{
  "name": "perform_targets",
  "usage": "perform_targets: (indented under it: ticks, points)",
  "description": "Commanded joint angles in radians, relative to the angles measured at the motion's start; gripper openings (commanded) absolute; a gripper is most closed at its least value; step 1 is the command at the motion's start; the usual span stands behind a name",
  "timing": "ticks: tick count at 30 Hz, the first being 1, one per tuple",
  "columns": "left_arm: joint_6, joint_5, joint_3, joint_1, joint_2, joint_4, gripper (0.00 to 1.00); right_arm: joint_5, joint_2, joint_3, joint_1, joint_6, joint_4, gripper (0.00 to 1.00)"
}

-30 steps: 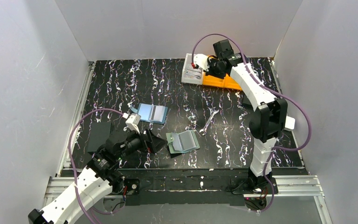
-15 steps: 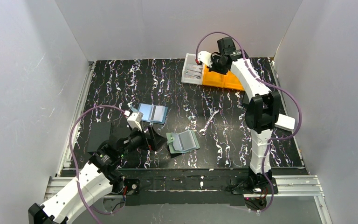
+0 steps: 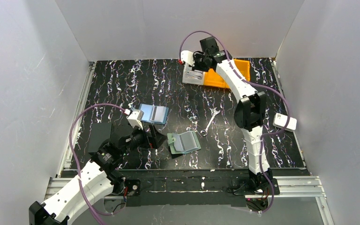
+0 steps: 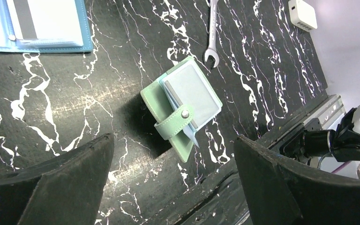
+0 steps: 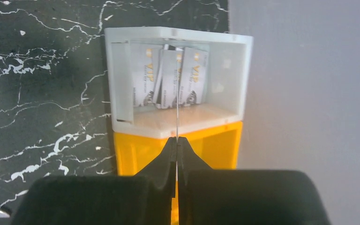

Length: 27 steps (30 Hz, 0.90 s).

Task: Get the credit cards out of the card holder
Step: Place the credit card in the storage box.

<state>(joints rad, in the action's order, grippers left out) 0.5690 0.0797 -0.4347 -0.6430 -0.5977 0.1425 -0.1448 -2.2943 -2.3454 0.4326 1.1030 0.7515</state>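
The sage-green card holder [image 3: 183,142] lies open on the black mat, snap tab loose, its clear grey-blue plastic sleeves on top; it also shows in the left wrist view [image 4: 183,110]. My left gripper [image 3: 153,139] is open and empty, just left of the holder, its jaws wide apart [image 4: 173,143]. My right gripper [image 3: 198,62] hovers over the white tray [image 3: 191,76] at the back. It is shut [image 5: 176,139] on a thin credit card [image 5: 176,112] seen edge-on. Several cards [image 5: 187,84] printed "VIP" lie in the white tray [image 5: 121,93].
An orange bin [image 3: 227,77] sits against the white tray, also in the right wrist view [image 5: 136,150]. A light-blue flat rectangle with a dark stripe [image 3: 153,113], a wrench [image 3: 209,123], a black box [image 3: 98,137] and a white device [image 3: 284,122] lie on the mat.
My right arm has swung left from over the orange bin to over the white tray, still holding the card. My left gripper has shifted slightly; the holder has not moved.
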Motion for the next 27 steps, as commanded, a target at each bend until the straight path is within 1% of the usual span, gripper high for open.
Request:
perform_targets:
  ticks: [1,8,14,27]
  points:
    - [-0.025,-0.049,-0.004,0.008,0.023,-0.007,0.98,0.005,-0.065,-0.038,0.014,-0.005,-0.050,0.01]
    - [-0.031,-0.062,0.002,0.009,0.020,-0.003,0.98,0.029,-0.127,-0.041,0.036,-0.007,-0.093,0.01]
    - [-0.029,-0.066,0.013,0.011,0.028,-0.001,0.98,0.091,-0.177,-0.059,0.041,-0.005,-0.119,0.01]
    - [-0.032,-0.066,0.021,0.013,0.033,-0.004,0.98,0.136,-0.222,-0.055,0.055,0.026,-0.148,0.02]
